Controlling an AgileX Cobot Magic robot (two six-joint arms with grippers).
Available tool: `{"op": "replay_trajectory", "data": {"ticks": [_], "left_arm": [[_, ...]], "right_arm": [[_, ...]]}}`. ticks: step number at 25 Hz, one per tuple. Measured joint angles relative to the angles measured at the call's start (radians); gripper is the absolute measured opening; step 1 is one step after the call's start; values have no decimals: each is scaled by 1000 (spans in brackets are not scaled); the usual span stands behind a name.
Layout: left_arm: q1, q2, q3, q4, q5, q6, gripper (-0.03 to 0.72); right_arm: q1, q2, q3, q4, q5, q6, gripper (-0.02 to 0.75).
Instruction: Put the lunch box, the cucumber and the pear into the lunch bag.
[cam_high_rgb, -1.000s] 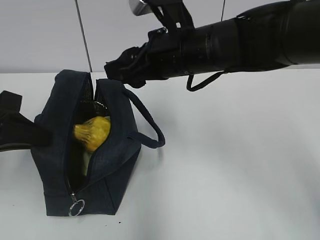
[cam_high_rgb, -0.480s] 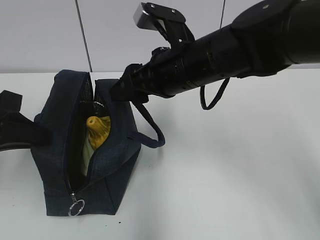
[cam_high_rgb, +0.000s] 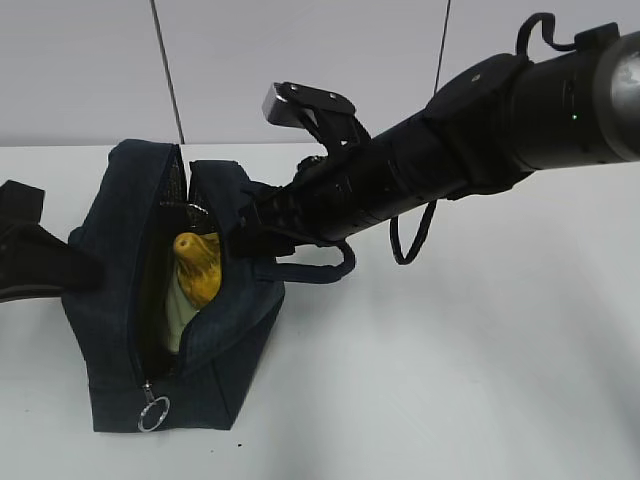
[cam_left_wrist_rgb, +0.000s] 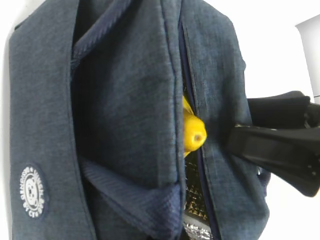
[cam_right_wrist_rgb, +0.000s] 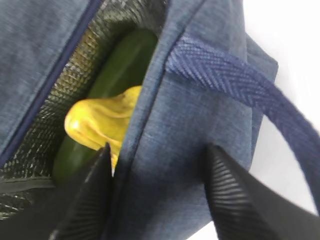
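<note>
The navy lunch bag (cam_high_rgb: 215, 345) stands open at the left. The pear (cam_high_rgb: 197, 265) sits inside it, over the cucumber. In the right wrist view the cucumber (cam_right_wrist_rgb: 120, 65) lies in the bag under the pear (cam_right_wrist_rgb: 97, 122). My right gripper (cam_high_rgb: 243, 235) is open and straddles the bag's right wall (cam_right_wrist_rgb: 170, 165), one finger (cam_right_wrist_rgb: 90, 200) inside by the pear, the other outside. My left gripper (cam_high_rgb: 85, 270) holds the bag's left side; its fingers pinch the fabric (cam_left_wrist_rgb: 125, 150). The pear (cam_left_wrist_rgb: 192, 135) peeks from the opening there.
The bag's loop handle (cam_high_rgb: 320, 272) sticks out under my right arm, above the white table (cam_high_rgb: 450, 360). The zipper's ring pull (cam_high_rgb: 153, 412) hangs at the bag's near end. A wall stands behind.
My right arm came down until its open gripper reached the bag's right wall. The pear turned upright and sank deeper into the bag. The left arm stayed still.
</note>
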Motion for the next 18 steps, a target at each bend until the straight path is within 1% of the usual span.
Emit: {"op": "replay_trajectory", "data": {"ticks": [1,3,5,6,7,9,13,15,18], "left_arm": [[0,0,0,0,0,0,-16],[0,0,0,0,0,0,-16],[0,0,0,0,0,0,-16],[0,0,0,-1,0,0,-16],[0,0,0,-1,-1,0,-16],[0,0,0,-1,-1,0,-16],[0,0,0,-10,-2,0,-16],[0,0,0,-31,-2,7,-16],[0,0,0,-90,-1,53,-16]], "right_arm": [[0,5,0,-2,2,0,402],[0,8,-1,-2,11,2,294],[0,12,-1,-7,20,4,141],[0,12,-1,-7,26,4,82],[0,12,-1,-10,26,4,42],[0,12,-1,-15,26,4,18],[0,-3,-1,-44,26,7,14],[0,-28,-1,-87,21,7,13],[-2,-67,-1,-166,10,48,11]]}}
